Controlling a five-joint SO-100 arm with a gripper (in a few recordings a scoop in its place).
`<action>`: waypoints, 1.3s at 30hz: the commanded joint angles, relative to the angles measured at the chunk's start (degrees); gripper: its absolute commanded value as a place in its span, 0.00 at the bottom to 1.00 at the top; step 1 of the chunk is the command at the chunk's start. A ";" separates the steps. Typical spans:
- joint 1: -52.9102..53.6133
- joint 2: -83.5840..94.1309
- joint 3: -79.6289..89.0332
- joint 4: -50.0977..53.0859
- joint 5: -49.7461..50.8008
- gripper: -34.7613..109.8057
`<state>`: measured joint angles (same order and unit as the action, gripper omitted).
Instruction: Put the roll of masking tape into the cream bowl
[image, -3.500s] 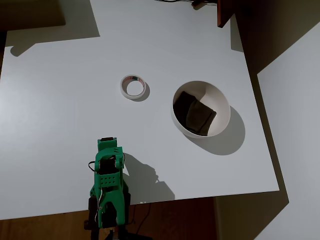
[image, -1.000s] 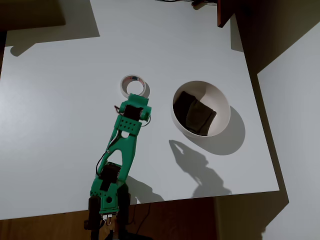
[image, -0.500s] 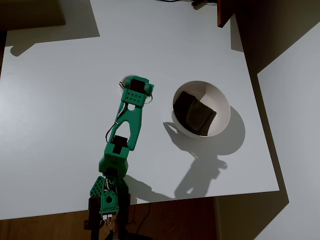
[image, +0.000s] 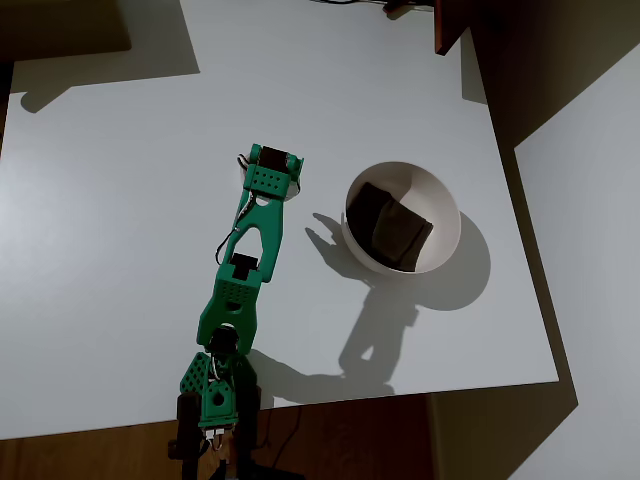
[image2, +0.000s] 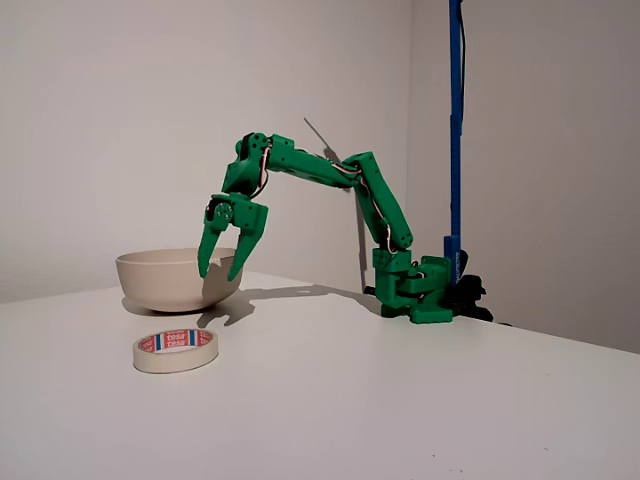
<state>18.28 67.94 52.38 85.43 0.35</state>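
The roll of masking tape (image2: 176, 350) lies flat on the white table, off-white with red print on its inner core. In the fixed view my green gripper (image2: 218, 276) hangs open above the table with its fingers pointing down, up and to the right of the tape and apart from it. Nothing is between the fingers. Seen from overhead, the gripper (image: 272, 172) covers the spot where the tape lies, so the tape is hidden there. The cream bowl (image: 436, 200) stands to the right of the gripper, with a dark brown patch (image: 390, 228) at its bottom. The fixed view shows the bowl (image2: 165, 278) behind the gripper.
The arm's base (image: 213, 395) sits at the table's near edge in the overhead view. A blue pole (image2: 455, 130) rises behind the base. A dark brown object (image: 450, 25) juts in at the table's far right corner.
The arm has unfolded from its rest near the base and reached out across the table. Over the last second the gripper moved on over the tape and now covers it from above.
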 joint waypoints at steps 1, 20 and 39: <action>0.35 -0.44 -3.43 -0.70 0.88 0.34; 0.97 -7.38 -3.43 -4.31 1.67 0.34; 1.41 -14.50 -13.45 0.18 1.49 0.35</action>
<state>19.25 51.68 46.32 83.23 0.79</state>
